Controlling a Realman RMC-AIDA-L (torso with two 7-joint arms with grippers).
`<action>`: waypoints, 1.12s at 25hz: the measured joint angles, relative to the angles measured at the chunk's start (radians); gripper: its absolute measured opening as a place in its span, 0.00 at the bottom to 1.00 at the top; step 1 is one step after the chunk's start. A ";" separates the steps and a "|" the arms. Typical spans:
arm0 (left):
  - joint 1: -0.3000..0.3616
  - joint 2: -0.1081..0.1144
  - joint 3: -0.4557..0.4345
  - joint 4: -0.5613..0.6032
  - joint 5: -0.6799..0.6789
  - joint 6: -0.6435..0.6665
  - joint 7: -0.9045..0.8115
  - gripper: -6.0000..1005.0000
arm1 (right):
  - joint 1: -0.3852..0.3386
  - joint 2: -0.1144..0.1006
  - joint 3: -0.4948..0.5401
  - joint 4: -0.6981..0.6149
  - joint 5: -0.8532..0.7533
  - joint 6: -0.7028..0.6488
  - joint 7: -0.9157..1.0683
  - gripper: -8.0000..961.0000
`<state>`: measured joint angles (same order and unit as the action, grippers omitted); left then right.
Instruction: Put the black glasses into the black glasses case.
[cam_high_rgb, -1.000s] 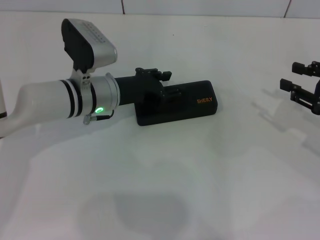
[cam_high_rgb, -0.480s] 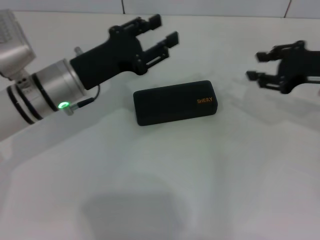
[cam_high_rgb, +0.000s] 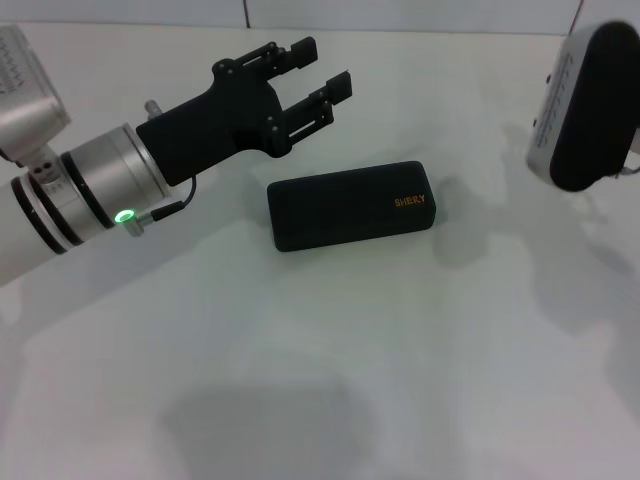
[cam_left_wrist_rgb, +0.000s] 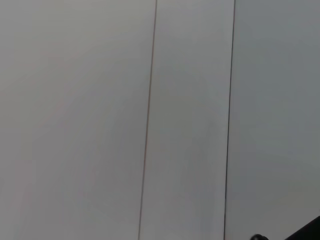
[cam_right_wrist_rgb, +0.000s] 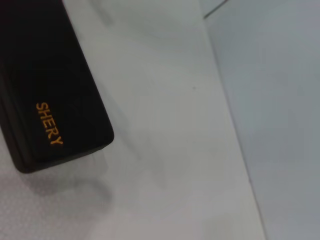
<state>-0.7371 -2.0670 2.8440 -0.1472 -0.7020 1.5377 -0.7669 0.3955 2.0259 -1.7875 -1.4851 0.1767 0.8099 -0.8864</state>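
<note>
Shut black glasses case (cam_high_rgb: 350, 205) flat mid-desk (cam_high_rgb: 330, 380); glasses nowhere in view. Left claw (cam_high_rgb: 318, 68) spread wide and empty, up beyond the case's far left. Right claw unseen. Risk: lid knocked, case skidding away.
</note>
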 joint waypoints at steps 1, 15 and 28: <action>0.000 0.000 0.000 0.000 0.001 0.001 0.000 0.60 | -0.028 0.000 -0.025 0.006 -0.016 -0.067 0.006 0.49; 0.008 0.007 0.000 0.000 -0.007 0.008 -0.008 0.60 | -0.208 -0.027 -0.138 0.214 0.384 -0.928 0.023 0.49; 0.007 0.003 0.000 0.000 -0.020 0.008 -0.006 0.60 | -0.089 -0.070 -0.089 0.210 0.688 -0.709 -0.034 0.48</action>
<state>-0.7304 -2.0641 2.8440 -0.1473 -0.7217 1.5455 -0.7727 0.3067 1.9558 -1.8770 -1.2752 0.8644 0.1011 -0.9204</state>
